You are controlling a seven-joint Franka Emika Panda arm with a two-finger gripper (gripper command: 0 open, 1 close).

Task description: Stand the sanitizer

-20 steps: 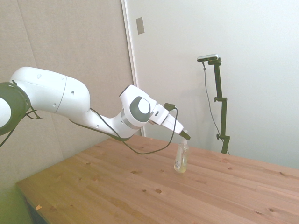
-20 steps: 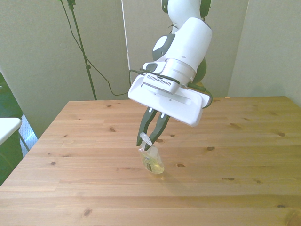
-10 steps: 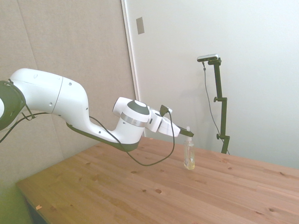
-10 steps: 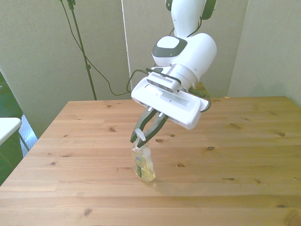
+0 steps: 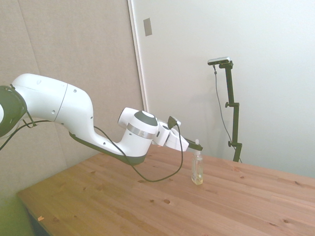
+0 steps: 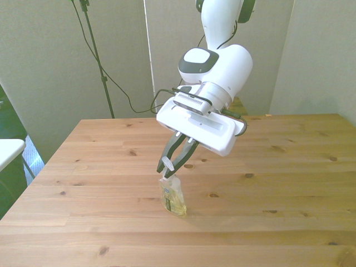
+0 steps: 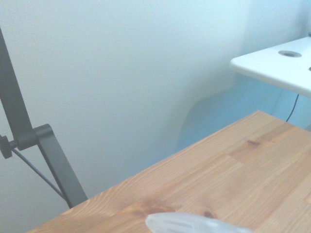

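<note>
From the side, I see the sanitizer [image 5: 197, 169] upright on the bench [image 5: 147, 206], the hand [image 5: 197, 144] pinching its pump. From the front, it leans slightly. Next I should let go gently.

We take the sanitizer [image 6: 172, 198] as our landmark: it stands on the table [image 6: 289, 183], base down, roughly midway across the boards in the front view. Directly above it hangs the gripper [image 6: 168, 167], its fingers closed about the pump nozzle at the top of the sanitizer. Behind the sanitizer (toward the table's far edge) the arm [image 6: 214, 83] rises. In the side view the arm [image 5: 98, 132] lies to the left of the sanitizer [image 5: 197, 169], and the gripper [image 5: 196, 144] meets its top.
</note>
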